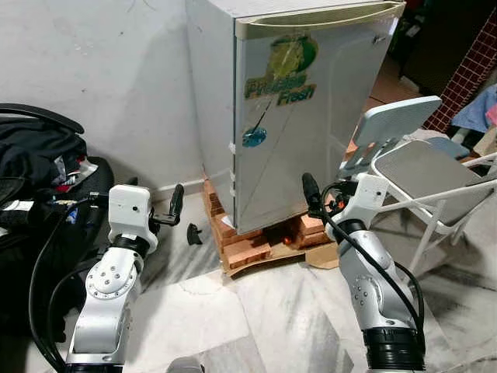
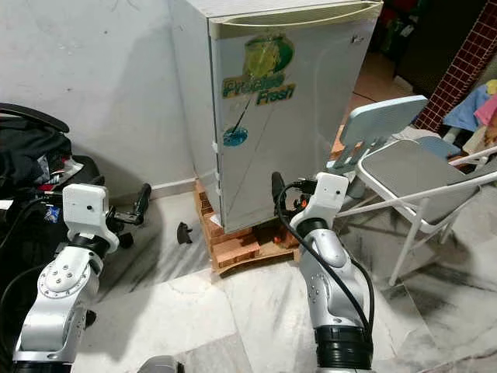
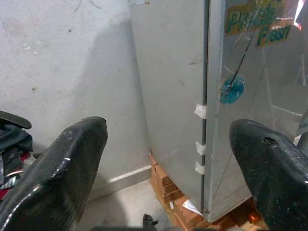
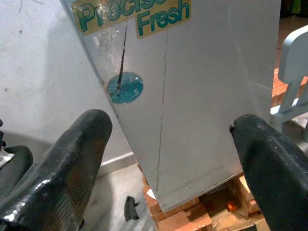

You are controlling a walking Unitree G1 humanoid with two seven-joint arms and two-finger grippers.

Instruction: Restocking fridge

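A small grey fridge (image 1: 311, 116) with a "Precise Fresh" sticker stands straight ahead against the white wall, its door closed. It rests on a base of bricks (image 1: 248, 245). My left gripper (image 1: 172, 210) is raised in front of the fridge's left side, short of it, open and holding nothing. My right gripper (image 1: 320, 198) hovers low before the door's lower right part, also open and empty. In the left wrist view the fridge's side and door edge (image 3: 207, 96) lie between the spread fingers. In the right wrist view the door (image 4: 192, 96) lies between them.
A grey folding chair (image 1: 427, 167) stands close to the right of the fridge. Black bags (image 1: 39, 155) are piled at the left by the wall. A small black object (image 1: 193, 233) lies on the marble floor near the bricks.
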